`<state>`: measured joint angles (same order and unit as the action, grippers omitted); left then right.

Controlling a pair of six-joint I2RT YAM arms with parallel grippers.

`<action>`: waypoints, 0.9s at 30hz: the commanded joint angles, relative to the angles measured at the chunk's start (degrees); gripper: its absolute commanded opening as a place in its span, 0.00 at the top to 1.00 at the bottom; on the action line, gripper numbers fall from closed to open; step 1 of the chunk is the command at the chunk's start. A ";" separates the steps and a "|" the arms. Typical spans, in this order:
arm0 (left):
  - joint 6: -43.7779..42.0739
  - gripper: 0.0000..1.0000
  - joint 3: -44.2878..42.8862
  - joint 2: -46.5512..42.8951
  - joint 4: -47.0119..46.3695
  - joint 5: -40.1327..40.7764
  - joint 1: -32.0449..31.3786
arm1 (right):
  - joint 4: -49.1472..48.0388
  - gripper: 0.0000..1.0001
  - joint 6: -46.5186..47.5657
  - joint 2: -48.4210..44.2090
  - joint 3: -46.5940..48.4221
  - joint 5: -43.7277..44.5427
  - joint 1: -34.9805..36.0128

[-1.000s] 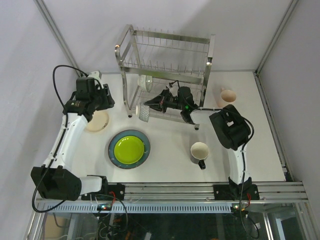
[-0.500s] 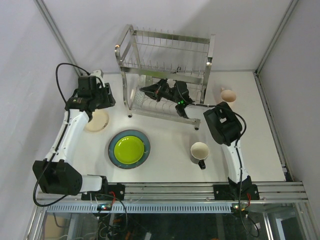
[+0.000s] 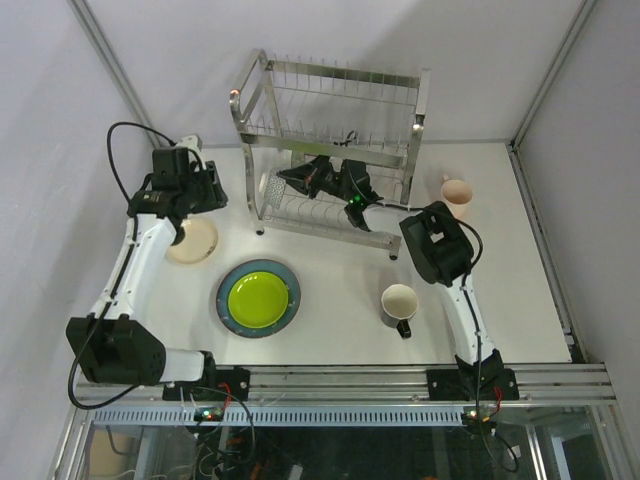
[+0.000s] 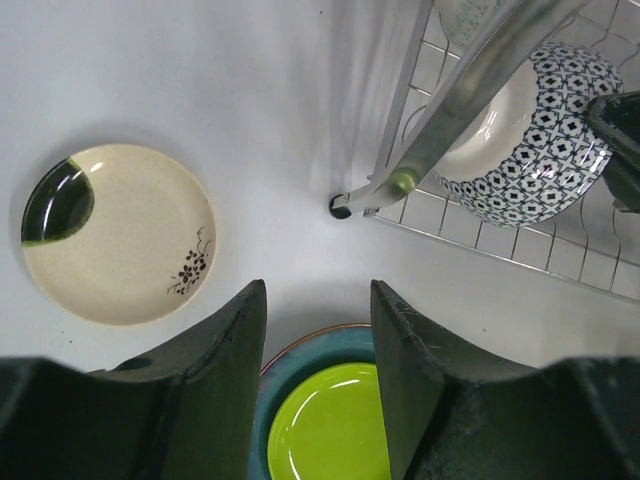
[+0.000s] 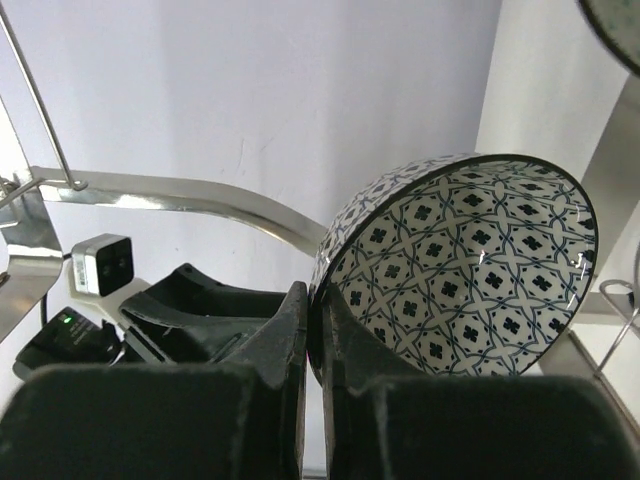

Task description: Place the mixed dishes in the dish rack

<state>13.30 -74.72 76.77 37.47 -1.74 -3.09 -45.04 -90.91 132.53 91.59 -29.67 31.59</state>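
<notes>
Two arms over a white worktop (image 3: pixel 340 290). The right arm reached far and left into the lower tier of the dish rack (image 3: pixel 330 75), a two-tier steel wire frame standing at the far middle. The right gripper (image 5: pixel 315 310) had its fingers pinched tight on the rim of the black-and-white patterned bowl (image 5: pixel 460 265), one finger inside the rim and one outside. The bowl was tipped on edge at the left end of the lower tier, over the wire shelf; contact with the wires could not be made out.

The left gripper (image 4: pixel 318 380) hung above the left part of the worktop, fingers about half apart and holding nothing. Beneath it, to the left, lay the cream black-marked plate (image 4: pixel 118 232), flat, well apart from the rack's near-left foot.

The lime-green plate (image 3: pixel 258 298) sat nested in the large blue-grey plate (image 3: pixel 226 300), near and left of centre. The cream dark-handled mug (image 3: pixel 399 303) stood upright to their right. The pink mug (image 3: pixel 457 191) sat just beside the rack's right end, on the worktop.
</notes>
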 commanded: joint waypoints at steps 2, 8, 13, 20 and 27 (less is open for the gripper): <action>-1.08 0.50 -4.85 0.37 -1.00 -0.19 0.81 | -3.79 1.00 2.35 0.23 3.40 2.13 -0.80; -1.08 0.49 -6.02 0.38 -0.85 0.14 1.01 | -6.37 1.00 1.42 2.64 3.55 2.12 -1.18; -1.03 0.48 -7.64 0.83 0.00 0.32 1.05 | -7.14 1.00 1.62 3.66 3.37 2.20 -1.74; -0.73 0.44 -8.11 0.20 0.05 0.76 1.03 | -7.16 1.00 2.07 5.21 3.43 1.21 -2.23; -0.02 0.39 -7.96 -0.62 0.05 1.89 1.06 | 3.29 1.00 11.80 1.06 1.72 0.51 -1.49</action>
<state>13.34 -79.33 77.69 37.95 -1.15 -2.44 -44.88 -86.39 138.19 92.33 -29.95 30.09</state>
